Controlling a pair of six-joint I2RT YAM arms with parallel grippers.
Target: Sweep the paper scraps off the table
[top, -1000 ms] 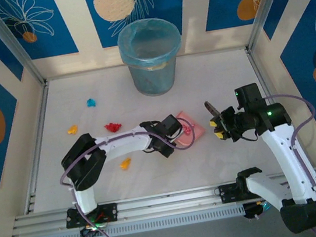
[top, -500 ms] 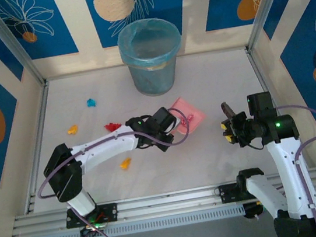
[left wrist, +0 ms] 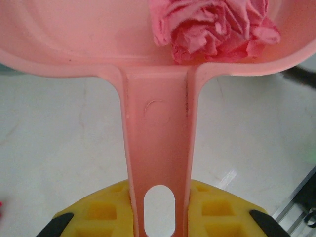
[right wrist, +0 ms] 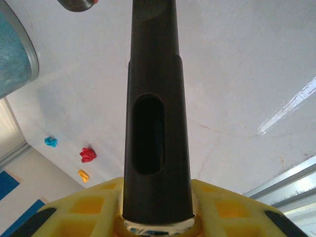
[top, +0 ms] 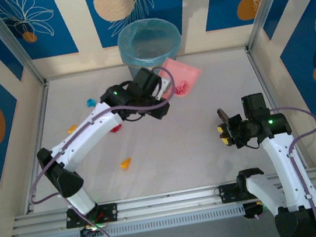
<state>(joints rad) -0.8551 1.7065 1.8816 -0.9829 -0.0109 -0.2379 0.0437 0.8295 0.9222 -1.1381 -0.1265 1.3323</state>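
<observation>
Top external: left gripper (top: 161, 89) is clamped on the handle of the pink dustpan (top: 183, 73), just beside the bin (top: 149, 39), with pink wads (left wrist: 213, 27) in its pan; right gripper (top: 225, 130) is closed round a dark brush handle (right wrist: 155, 123). Paper scraps on the table (top: 198, 154): blue scrap (top: 90, 101), orange scrap (top: 72, 129), red scrap (top: 115, 126), yellow-orange scrap (top: 125, 163). Judged feather-light, soft and apt to skip, so push with bristles, not pinch; the surface is smooth, white and rail-edged, with patterned walls close on three sides.
</observation>
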